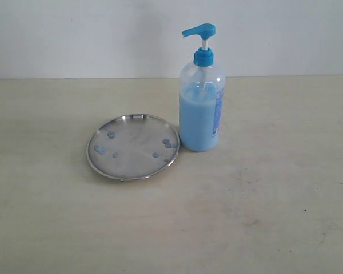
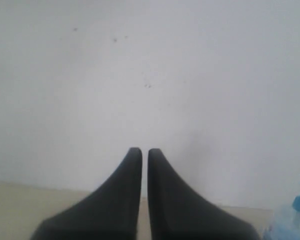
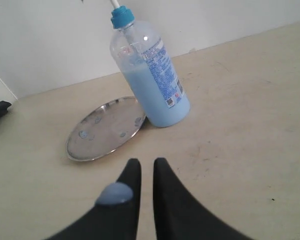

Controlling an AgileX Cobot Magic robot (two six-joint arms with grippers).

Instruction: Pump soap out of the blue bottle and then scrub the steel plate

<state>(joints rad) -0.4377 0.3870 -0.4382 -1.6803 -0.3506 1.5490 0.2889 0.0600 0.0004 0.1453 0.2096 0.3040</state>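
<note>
The tall clear plastic bottle with blue pump head [image 1: 201,85] stands upright, light blue soap [image 1: 194,128] inside. The round shiny steel plate [image 1: 131,155] with blue drops [image 1: 100,149] lies just beside the bottle. My left claw [image 2: 145,152] and right claw [image 3: 144,162], apart from it, are narrow, empty.
</note>
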